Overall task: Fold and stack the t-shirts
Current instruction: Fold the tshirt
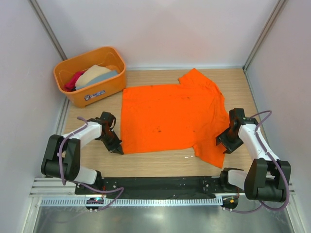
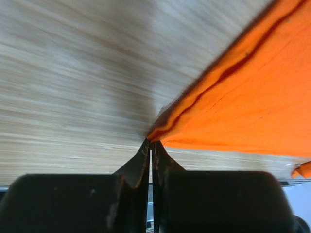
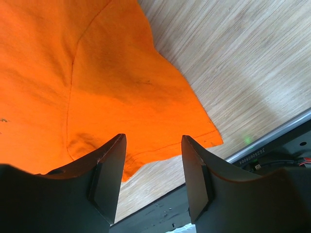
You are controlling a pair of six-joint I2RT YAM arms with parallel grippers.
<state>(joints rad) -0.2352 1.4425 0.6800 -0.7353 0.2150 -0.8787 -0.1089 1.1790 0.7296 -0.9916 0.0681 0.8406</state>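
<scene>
A bright orange t-shirt lies spread flat on the wooden table, collar to the right. My left gripper is at its near left corner. In the left wrist view the jaws are shut, with the shirt's corner pinched at their tips. My right gripper is open just above the near right sleeve; the right wrist view shows the sleeve hem between and beyond the open fingers. Beige, grey-blue and crimson-pink shirts lie bunched in the tub.
A rigid orange plastic tub with a label stands at the back left of the table. White walls close in the left, right and back sides. A black rail carrying the arm bases runs along the near edge.
</scene>
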